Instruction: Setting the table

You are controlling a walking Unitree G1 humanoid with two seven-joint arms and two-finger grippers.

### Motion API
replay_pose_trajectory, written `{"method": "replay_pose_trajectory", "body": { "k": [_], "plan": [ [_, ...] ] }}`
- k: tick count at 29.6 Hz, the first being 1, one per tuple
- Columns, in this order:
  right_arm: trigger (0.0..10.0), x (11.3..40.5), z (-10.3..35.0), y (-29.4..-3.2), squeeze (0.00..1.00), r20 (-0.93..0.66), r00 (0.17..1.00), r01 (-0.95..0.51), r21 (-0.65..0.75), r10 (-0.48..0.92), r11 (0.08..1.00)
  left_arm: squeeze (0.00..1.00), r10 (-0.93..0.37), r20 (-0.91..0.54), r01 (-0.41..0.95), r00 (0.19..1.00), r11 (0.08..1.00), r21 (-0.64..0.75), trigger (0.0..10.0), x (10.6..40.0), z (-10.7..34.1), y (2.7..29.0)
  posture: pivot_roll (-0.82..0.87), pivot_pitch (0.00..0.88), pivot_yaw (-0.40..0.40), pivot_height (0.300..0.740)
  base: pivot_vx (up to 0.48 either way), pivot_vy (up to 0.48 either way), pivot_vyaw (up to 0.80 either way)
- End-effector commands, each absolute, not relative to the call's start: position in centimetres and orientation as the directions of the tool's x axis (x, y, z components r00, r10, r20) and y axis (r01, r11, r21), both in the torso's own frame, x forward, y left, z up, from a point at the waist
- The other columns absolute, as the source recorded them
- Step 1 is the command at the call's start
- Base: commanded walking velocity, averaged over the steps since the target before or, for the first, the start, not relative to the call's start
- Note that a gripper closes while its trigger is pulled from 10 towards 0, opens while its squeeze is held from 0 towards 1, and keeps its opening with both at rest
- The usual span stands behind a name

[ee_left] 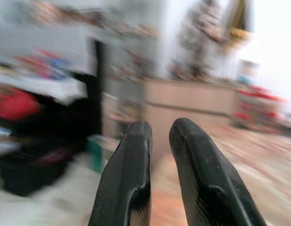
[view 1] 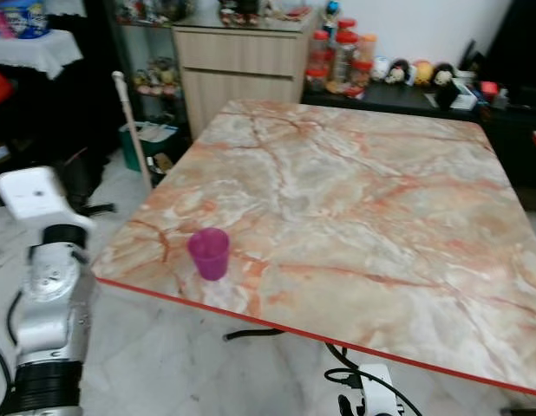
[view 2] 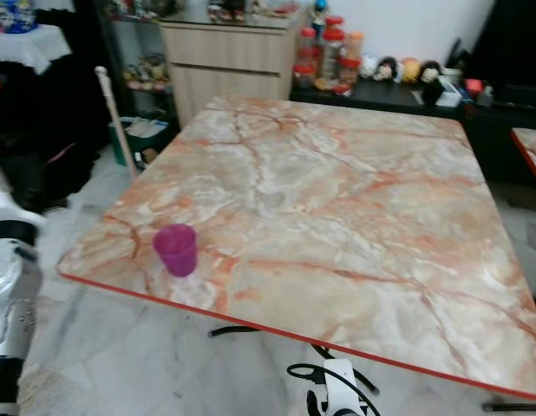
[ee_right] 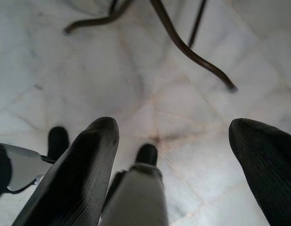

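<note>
Left eye view: marble-patterned bench [view 1: 355, 199] with red edge, one purple plastic cup [view 1: 208, 253] standing upright near the front-left corner, close to the edge, nothing touching it. Rest of bench top bare: no plates, cutlery or other tableware to be seen. Judged early in the task, one cup placed at most, remaining settings not yet laid; source of further tableware not evident in these views.

Left arm [view 1: 44, 303] raised at the left of the bench, beside the corner and apart from the cup. Left wrist view blurred; left hand [ee_left: 159, 129] with fingers nearly together, only a narrow gap at the tips, nothing held between them; pointed toward a wooden cabinet [view 1: 242, 65] beyond the bench.

Right wrist view: right hand [ee_right: 176, 136] spread wide, empty, hanging low and aimed at the pale tiled floor [ee_right: 112, 80], with dark bench legs [ee_right: 188, 47] above and the robot's own foot below.

Background, far side of bench: jars with red lids [view 1: 337, 56] and small figurines [view 1: 415, 71] on a dark sideboard; a pale broom handle [view 1: 129, 121] leaning at the left. None of these judged part of the setting

Next step likely to need fetching more items; no candidate visible within reach
</note>
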State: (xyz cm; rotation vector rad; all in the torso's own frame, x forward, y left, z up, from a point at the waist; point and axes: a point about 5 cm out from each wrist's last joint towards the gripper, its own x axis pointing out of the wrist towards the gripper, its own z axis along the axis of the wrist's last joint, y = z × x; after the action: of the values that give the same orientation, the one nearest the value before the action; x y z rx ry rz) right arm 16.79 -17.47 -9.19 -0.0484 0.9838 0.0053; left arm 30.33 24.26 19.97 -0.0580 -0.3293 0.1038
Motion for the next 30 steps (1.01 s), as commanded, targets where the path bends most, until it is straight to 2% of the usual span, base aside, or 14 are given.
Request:
{"method": "replay_pose_trajectory", "body": {
  "k": [1,4,7,8,12,20,30],
  "plan": [
    [10.0,16.8,-9.1,-17.8,0.0,-0.831,0.556,-0.001,-0.041,-0.033,0.999,0.0,-0.03,0.291,0.054,0.956,0.996,-0.075,10.0,29.9,20.5,23.0,0.1,0.0,0.01,0.74,0.0,0.0,0.0],
    [10.0,16.7,-9.2,-17.9,0.0,-0.833,0.553,-0.001,-0.043,-0.035,0.999,0.0,-0.136,0.255,0.156,0.957,0.986,-0.06,10.0,29.6,20.7,22.1,0.1,0.0,0.009,0.74,0.0,0.0,0.0],
    [10.0,16.7,-9.2,-17.9,0.0,-0.833,0.552,-0.001,-0.043,-0.035,0.999,0.0,-0.15,0.247,0.169,0.957,0.984,-0.056,10.0,29.6,20.8,22.0,0.1,0.0,0.009,0.74,0.0,0.0,0.0],
    [10.0,16.7,-9.2,-17.9,0.0,-0.834,0.551,-0.002,-0.044,-0.036,0.999,1.0,-0.158,0.232,0.173,0.96,0.984,-0.049,10.0,29.7,20.6,21.8,0.1,0.0,0.008,0.74,0.0,0.0,0.0],
    [10.0,16.7,-9.2,-17.8,0.0,-0.834,0.55,0.0,-0.042,-0.035,0.999,1.0,-0.246,0.129,0.248,0.961,0.969,0.006,10.0,30.2,19.5,20.6,0.1,0.0,0.011,0.74,0.0,0.0,0.0],
    [10.0,16.5,-9.3,-17.7,0.0,-0.837,0.547,0.0,-0.04,-0.034,0.999,1.0,-0.331,0.058,0.329,0.942,0.944,0.034,10.0,30.2,19.2,19.9,0.1,0.0,0.015,0.74,0.0,0.0,0.0],
    [10.0,16.6,-9.3,-17.5,0.0,-0.837,0.547,-0.001,-0.04,-0.033,0.999,1.0,-0.329,-0.018,0.329,0.944,0.943,0.044,10.0,31.4,18.8,19.6,0.09,0.0,0.021,0.74,0.0,0.0,0.0]
  ]
}}
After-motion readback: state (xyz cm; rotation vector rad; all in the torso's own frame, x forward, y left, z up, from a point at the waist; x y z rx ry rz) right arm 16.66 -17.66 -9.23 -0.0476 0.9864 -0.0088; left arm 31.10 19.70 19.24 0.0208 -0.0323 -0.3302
